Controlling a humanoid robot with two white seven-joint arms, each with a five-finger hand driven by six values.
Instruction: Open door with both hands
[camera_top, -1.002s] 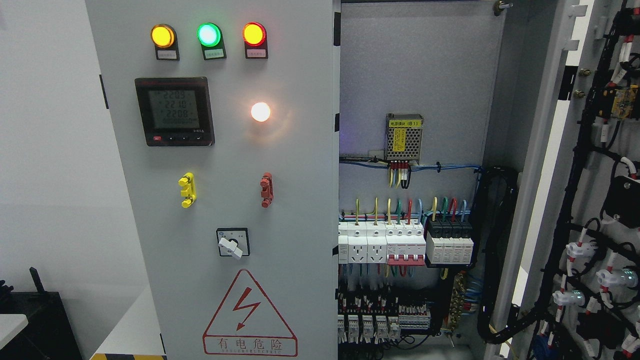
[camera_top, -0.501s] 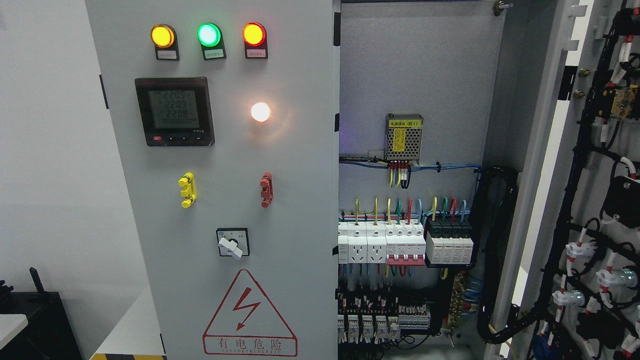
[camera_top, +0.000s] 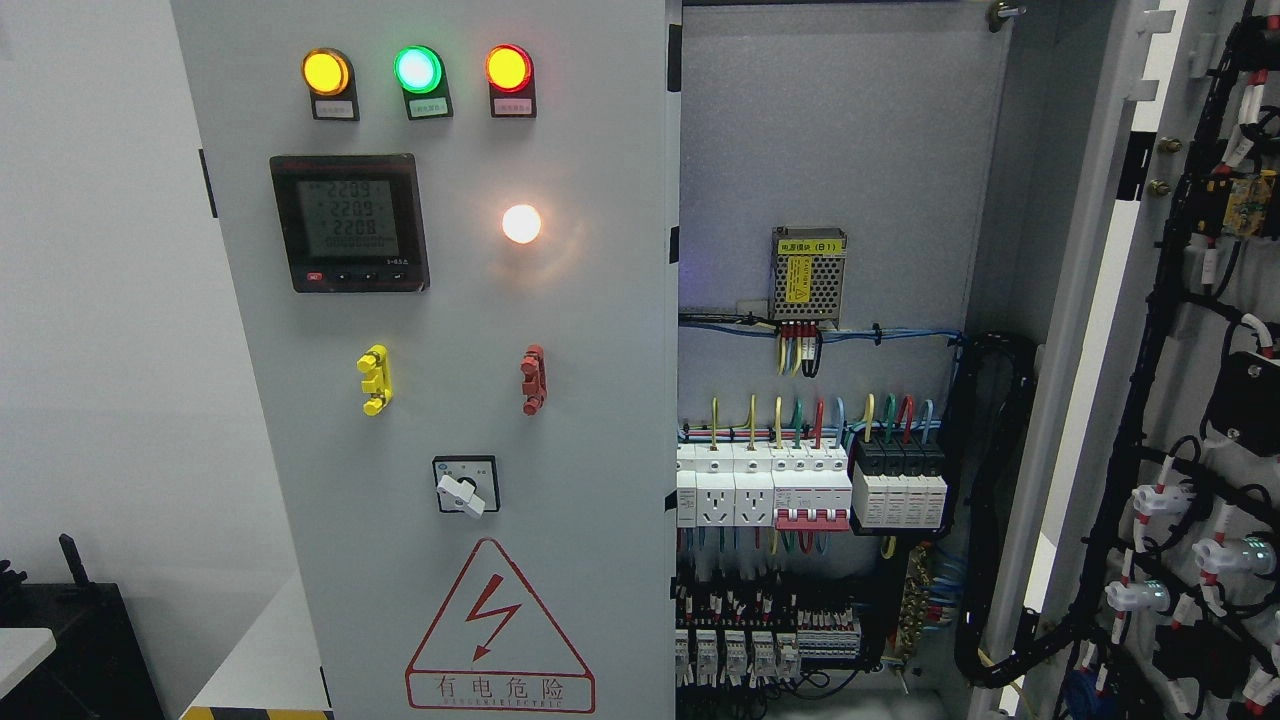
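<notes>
Grey metal electrical cabinet: its right-hand door (camera_top: 1180, 330) at three o'clock stands swung wide, wiring on its inner face, breakers (camera_top: 800, 490) exposed. The left grey panel door (camera_top: 450, 400) at nine o'clock remains shut. Neither robot hand is visible, so finger state cannot be told.

Right door (camera_top: 1180, 330) cut off at frame edge.

A plain pale wall (camera_top: 110, 300) fills the left side, evenly lit. In the lower left corner stands a black box (camera_top: 85, 650), with the rounded corner of a white surface (camera_top: 20, 655) in front of it.
</notes>
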